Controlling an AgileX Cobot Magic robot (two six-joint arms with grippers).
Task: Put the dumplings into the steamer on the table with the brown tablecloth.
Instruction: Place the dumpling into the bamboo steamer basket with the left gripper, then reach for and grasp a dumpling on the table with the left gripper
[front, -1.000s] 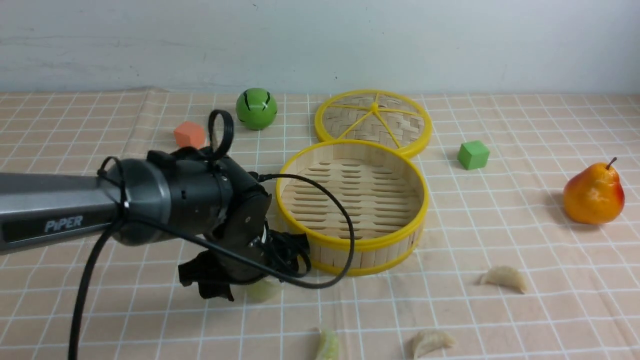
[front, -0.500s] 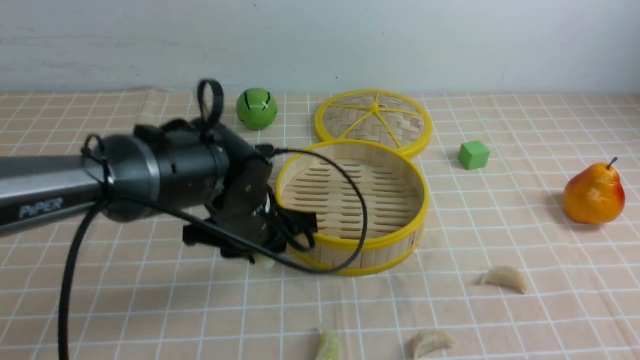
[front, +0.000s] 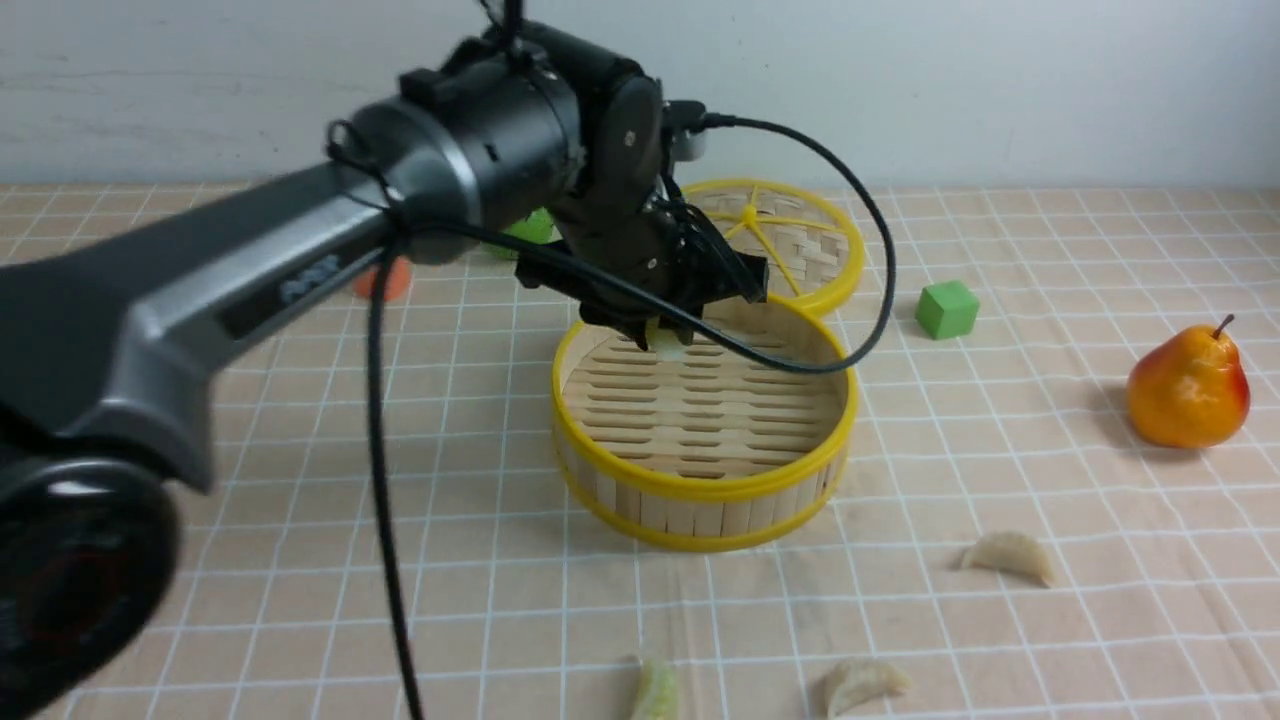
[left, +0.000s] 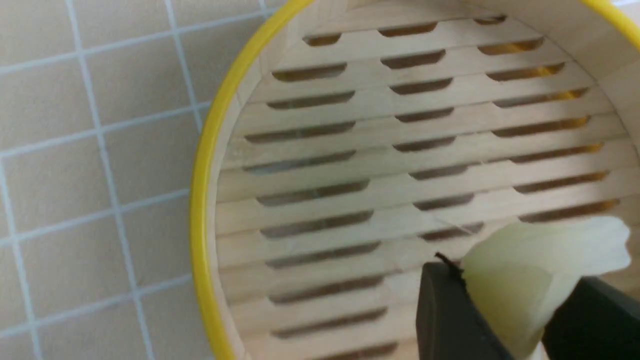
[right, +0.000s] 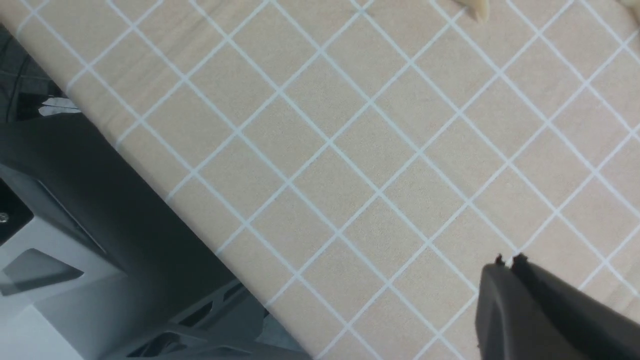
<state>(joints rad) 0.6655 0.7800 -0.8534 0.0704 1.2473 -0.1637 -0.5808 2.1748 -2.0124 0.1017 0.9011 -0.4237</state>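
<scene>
Letting the pale green dumpling (left: 542, 260) go cleanly looks to be the step in hand. The left gripper (left: 515, 300) has its two dark jaws pinched on it. The piece hangs over the slatted floor of the steamer (front: 700, 492), inside the yellow rim and toward the far wall. A good release, I judge, would come lower and nearer the middle. The jaws should part only once the piece is close to the slats, so it neither bounces nor wedges against the wood-strip wall, and room is left for the others. The right gripper (right: 509, 260) hangs over bare cloth near the table's front edge, its tips drawn together with nothing between them. On the brown tablecloth (front: 300, 560), nearer than the steamer, lie a loose green dumpling (front: 655, 690) and a beige dumpling (front: 866, 682) at the near edge. A second beige dumpling (front: 1008, 556) sits a little farther off to the right. The cloth is gridded in white and slightly wrinkled. Beyond lie a pear (front: 1187, 388), well apart on the right, a green cube (front: 946, 309), and the woven lid (front: 800, 250) just behind the steamer. A green ball (front: 530, 228) is mostly hidden by the arm. A plain pale wall (front: 1000, 90) closes the scene.
</scene>
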